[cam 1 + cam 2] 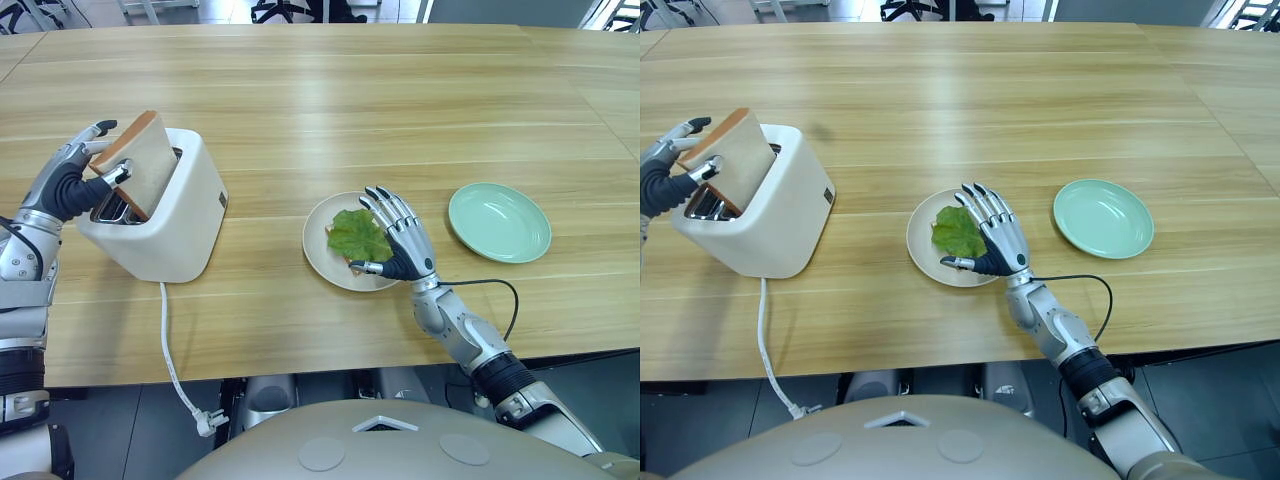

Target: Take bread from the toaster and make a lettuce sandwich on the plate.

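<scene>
Wooden table (400,110) carries all the items.

1. Toaster (175,230): white, standing toward the left end of the table, near the near edge. Its white power cord (165,330) runs from its base over the near edge, and the plug (212,423) hangs below the tabletop.
2. Bread slice (140,160): tilted, with its lower part inside the toaster slot and its upper part standing clear above the toaster top.
3. Left hand (75,175): positioned at the toaster's left side. Its fingers are still open and closing on the bread slice, with the slice's left edge between thumb and fingers.
4. Beige plate (322,262): near the middle of the near edge, to the right of the toaster and apart from it. A lettuce leaf (355,232) lies on the plate, and a brown edge of a lower bread slice (330,234) shows beneath the leaf.
5. Right hand (400,235): placed over the right rim of the beige plate, just beside the lettuce leaf. Its fingers are extended and spread and hold nothing. Contact with the leaf cannot be determined.
6. Green plate (500,222): to the right of the right hand, apart from the beige plate, toward the right end of the table.
7. Black cable (500,290): loops on the tabletop beside the right wrist.
</scene>
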Controlling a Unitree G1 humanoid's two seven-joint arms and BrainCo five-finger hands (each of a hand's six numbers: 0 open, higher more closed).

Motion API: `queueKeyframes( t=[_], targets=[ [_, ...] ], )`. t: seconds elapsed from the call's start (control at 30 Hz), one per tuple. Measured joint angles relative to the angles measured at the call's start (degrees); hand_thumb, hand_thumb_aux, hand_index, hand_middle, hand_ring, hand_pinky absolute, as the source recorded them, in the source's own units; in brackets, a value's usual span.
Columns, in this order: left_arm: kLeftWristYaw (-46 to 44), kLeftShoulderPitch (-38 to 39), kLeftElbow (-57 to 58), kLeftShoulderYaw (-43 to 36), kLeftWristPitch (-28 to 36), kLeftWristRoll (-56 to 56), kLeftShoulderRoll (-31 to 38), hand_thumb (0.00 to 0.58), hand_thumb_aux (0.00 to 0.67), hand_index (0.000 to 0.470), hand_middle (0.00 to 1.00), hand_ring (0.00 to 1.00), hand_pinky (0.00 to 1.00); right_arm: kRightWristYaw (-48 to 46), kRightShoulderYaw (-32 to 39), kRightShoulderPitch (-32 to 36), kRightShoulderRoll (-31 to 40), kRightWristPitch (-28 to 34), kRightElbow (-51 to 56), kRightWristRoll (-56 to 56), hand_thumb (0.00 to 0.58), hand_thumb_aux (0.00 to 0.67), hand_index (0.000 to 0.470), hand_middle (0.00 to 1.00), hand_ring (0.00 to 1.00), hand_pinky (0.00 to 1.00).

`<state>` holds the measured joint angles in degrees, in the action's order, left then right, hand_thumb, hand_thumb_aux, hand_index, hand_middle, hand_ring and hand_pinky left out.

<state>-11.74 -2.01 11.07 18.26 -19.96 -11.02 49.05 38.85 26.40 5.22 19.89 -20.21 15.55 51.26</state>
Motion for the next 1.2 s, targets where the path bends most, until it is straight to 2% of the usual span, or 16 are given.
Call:
queueKeyframes(
  t=[0.03,0.1,0.17,0.2,0.27,0.33,0.47,0.77,1.03,1.2],
  targets=[
    [-0.1,-0.1,-0.1,0.4,-0.3,0.5,-0.1,0.580,0.670,0.460,0.16,0.16,0.16,0.0,0.0,0.0,0.0,0.0,0.0,0.0,0.000,0.000,0.000,0.00,0.00,0.00],
    [-0.2,-0.4,-0.3,1.0,-0.7,1.9,-0.3,0.580,0.670,0.460,0.25,0.25,0.25,0.0,0.0,0.0,0.0,0.0,0.0,0.0,0.000,0.000,0.000,0.00,0.00,0.00],
    [-0.2,-1.1,-0.6,1.3,-0.9,3.3,-0.7,0.580,0.670,0.460,0.28,0.28,0.28,0.1,0.0,0.0,0.0,0.0,0.1,0.0,0.000,0.000,0.000,0.00,0.00,0.00],
    [-0.3,-1.8,-0.7,1.6,-1.0,4.8,-1.2,0.580,0.670,0.460,0.36,0.36,0.36,0.1,-0.1,0.0,0.0,0.0,0.1,0.0,0.000,0.000,0.000,0.00,0.00,0.00],
    [-0.5,-2.7,-1.6,2.9,-0.9,7.2,-2.2,0.580,0.670,0.460,0.39,0.39,0.39,0.2,-0.1,0.0,-0.1,0.0,0.1,0.0,0.000,0.000,0.000,0.00,0.00,0.00],
    [-1.0,-4.3,-2.5,3.6,-0.8,9.7,-3.2,0.580,0.670,0.460,0.55,0.55,0.55,0.4,-0.3,0.0,-0.1,0.0,0.1,0.0,0.000,0.000,0.000,0.00,0.00,0.00],
    [-3.1,-6.9,-4.3,4.8,1.3,16.2,-5.6,0.580,0.670,0.460,0.65,0.65,0.65,1.0,-1.1,0.0,-0.1,0.0,0.1,-0.1,0.000,0.000,0.000,0.00,0.00,0.00],
    [-8.5,-13.1,-6.2,1.7,9.2,26.2,-13.7,0.580,0.670,0.460,0.70,0.70,0.70,2.5,-4.9,0.1,1.5,0.0,-0.7,-0.5,0.000,0.000,0.000,0.00,0.00,0.00],
    [-14.7,-17.6,-6.5,-8.0,16.4,30.6,-25.3,0.580,0.670,0.460,0.69,0.69,0.69,2.5,-11.6,0.2,3.9,-0.9,-1.4,-4.9,0.000,0.000,0.000,0.00,0.00,0.00],
    [-18.2,-20.3,0.8,-14.7,18.5,29.7,-33.6,0.580,0.670,0.460,0.68,0.68,0.68,2.8,-16.3,0.2,5.9,-1.1,-1.5,-7.0,0.000,0.000,0.000,0.00,0.00,0.00]
  ],
)
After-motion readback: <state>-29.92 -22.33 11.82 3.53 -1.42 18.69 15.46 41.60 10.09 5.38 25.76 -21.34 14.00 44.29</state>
